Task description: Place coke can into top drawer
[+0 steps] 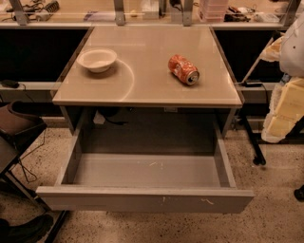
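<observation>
The coke can (183, 69), orange-red with white markings and a silver top, lies on its side on the right part of the beige table top (152, 90). The top drawer (142, 199), wide, shallow and grey with small scuffs on its front panel, is pulled fully open below the table's front edge; nothing lies inside it. The gripper is in view at the right.
A white bowl (97, 60) stands on the table's left part. A dark chair (19, 128) is at the left. The yellow and white robot arm is at the right. A cluttered shelf (142, 12) runs along the back. The floor is speckled.
</observation>
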Robot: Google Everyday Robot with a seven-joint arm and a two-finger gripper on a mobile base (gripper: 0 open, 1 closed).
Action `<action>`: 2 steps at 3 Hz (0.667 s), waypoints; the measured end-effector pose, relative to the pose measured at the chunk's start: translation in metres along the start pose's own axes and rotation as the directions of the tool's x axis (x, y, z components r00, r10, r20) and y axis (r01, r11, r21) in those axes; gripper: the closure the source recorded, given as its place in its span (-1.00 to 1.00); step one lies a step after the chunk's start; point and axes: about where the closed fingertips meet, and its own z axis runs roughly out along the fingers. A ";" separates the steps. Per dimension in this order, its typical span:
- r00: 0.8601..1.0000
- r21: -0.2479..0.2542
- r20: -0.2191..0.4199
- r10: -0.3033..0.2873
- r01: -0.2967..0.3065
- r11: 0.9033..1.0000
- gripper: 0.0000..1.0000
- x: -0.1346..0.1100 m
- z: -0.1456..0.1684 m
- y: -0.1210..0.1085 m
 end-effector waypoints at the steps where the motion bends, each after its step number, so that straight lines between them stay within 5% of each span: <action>1: 1.000 0.008 0.010 -0.004 0.004 1.000 -1.00 0.000 0.000 -0.011; 2: 0.999 -0.019 -0.020 0.050 -0.051 0.999 -1.00 0.006 0.019 -0.051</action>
